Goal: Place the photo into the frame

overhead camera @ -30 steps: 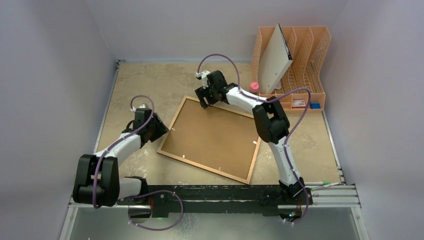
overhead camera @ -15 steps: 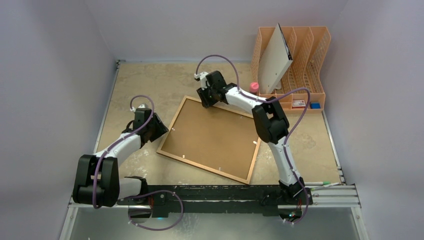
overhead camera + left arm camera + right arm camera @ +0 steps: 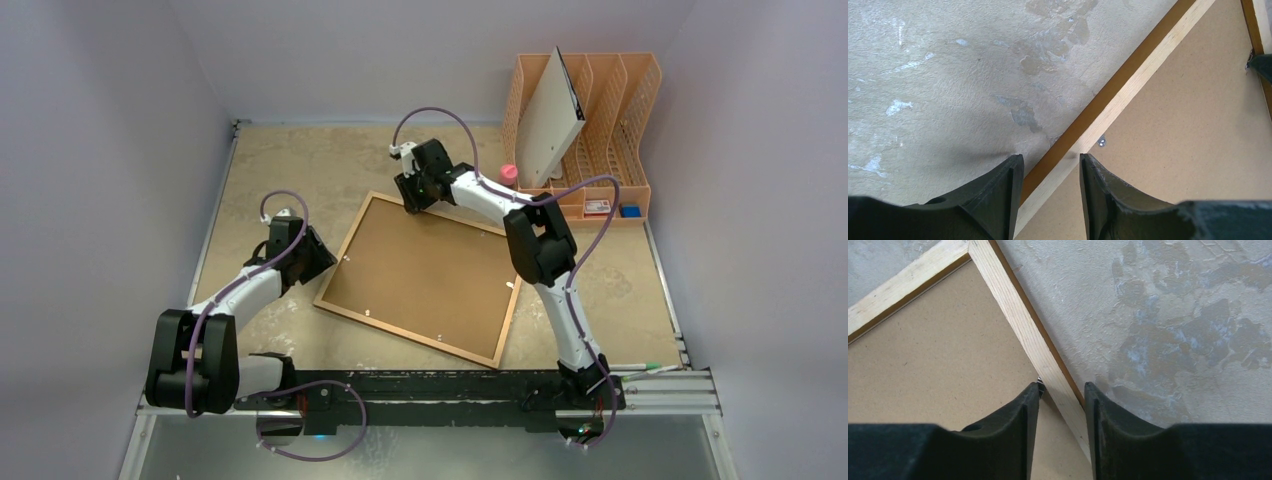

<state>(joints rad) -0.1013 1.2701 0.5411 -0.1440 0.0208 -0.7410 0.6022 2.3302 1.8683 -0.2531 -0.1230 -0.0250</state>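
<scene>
The light wooden frame (image 3: 400, 333) lies face down on the table, with a plain brown backing board (image 3: 425, 270) filling it. The photo is out of view. My left gripper (image 3: 322, 262) is at the frame's left edge, where the rail (image 3: 1128, 90) runs slantwise between its fingers and meets both (image 3: 1048, 160). My right gripper (image 3: 410, 205) is at the far edge near the far corner. Its fingers are closed on the pale rail (image 3: 1013, 315), one on the board side by a small metal clip and one on the outer side (image 3: 1062, 387).
An orange file rack (image 3: 600, 130) holding a white board (image 3: 550, 120) stands at the back right, with a small pink object (image 3: 508, 175) beside it. Pens (image 3: 640, 368) lie at the near right edge. Walls enclose the table on three sides.
My right gripper's jaws have narrowed onto the frame's far rail, and its wrist has shifted slightly. The left arm and the frame have not moved.
</scene>
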